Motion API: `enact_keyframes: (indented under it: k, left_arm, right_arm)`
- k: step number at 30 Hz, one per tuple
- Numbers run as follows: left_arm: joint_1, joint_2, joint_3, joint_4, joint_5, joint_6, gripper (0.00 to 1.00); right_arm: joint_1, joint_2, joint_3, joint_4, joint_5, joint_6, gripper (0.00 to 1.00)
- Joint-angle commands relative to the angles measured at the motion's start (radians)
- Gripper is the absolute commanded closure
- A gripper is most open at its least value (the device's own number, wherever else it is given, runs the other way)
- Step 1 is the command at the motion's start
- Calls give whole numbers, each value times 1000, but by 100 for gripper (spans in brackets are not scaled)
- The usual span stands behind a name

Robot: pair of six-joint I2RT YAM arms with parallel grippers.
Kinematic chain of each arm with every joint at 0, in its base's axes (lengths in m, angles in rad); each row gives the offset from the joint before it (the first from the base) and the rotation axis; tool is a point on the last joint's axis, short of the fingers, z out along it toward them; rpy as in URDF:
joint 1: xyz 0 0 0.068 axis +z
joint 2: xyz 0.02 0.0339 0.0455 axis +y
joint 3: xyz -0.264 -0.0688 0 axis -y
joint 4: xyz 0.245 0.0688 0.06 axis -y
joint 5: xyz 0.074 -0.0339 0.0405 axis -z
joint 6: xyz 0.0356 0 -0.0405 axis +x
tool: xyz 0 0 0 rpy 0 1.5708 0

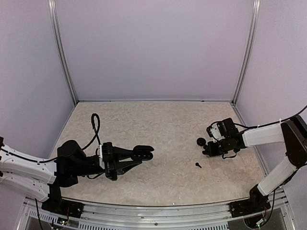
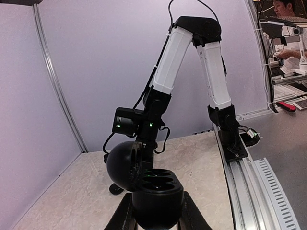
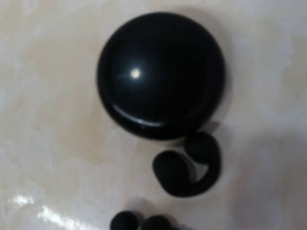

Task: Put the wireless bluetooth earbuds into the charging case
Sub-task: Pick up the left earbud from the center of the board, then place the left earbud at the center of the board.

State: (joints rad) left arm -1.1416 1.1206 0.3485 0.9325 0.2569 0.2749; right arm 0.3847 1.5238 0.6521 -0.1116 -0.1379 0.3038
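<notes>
**Item 1. Case** (image 2: 156, 196): nearest the left wrist camera, held over the near-left part of the table (image 1: 168, 124). The left gripper (image 1: 136, 157) is clamped across the sides of the base. The lid (image 2: 123, 165) is swung open, and several wells (image 2: 154, 178) are shown, all apparently empty. The case is judged rigid and glossy. A hold on the base sides leaves the wells and hinge free.

**Item 2. Near bud** (image 1: 198, 165): laid loose on the table, right of centre, well apart from the case and touched by nothing. A small knob with a short stem is seen.

**Item 3. Far bud** (image 3: 160, 74): laid toward the right edge, near the near bud and farther from the arm bases. A glossy round dome is seen, with a curved hook-like piece (image 3: 192, 167) against its rim. Whether the two are one part cannot be told.

**Handling, both buds:** judged very light, hard and smooth, and apt to slip or be flicked away under a pinch. A hold across the knob is advised, with the stem left free to be led into a well.

**Item 4. Right gripper** (image 1: 209, 143): set low, just beside the far bud. Whether the jaws are apart or together cannot be told. No bud is seen held.
</notes>
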Motion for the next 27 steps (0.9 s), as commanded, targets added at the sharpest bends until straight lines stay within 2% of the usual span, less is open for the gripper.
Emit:
enact_keyframes:
  k: [1, 6, 13, 27]
  left_arm:
    - [-7, -22, 8, -1, -15, 9, 96]
    - [-10, -28, 4, -4, -18, 8, 96]
    - [-16, -28, -11, -10, -38, 10, 96]
    - [-38, -43, -52, -2, -193, 112, 97]
  right_arm:
    - [5, -16, 32, -26, -17, -60, 95]
    - [32, -34, 52, -43, -63, -106, 100]
    - [123, -107, 91, -43, -133, -158, 100]
    - [318, -273, 333, -206, -331, -192, 100]
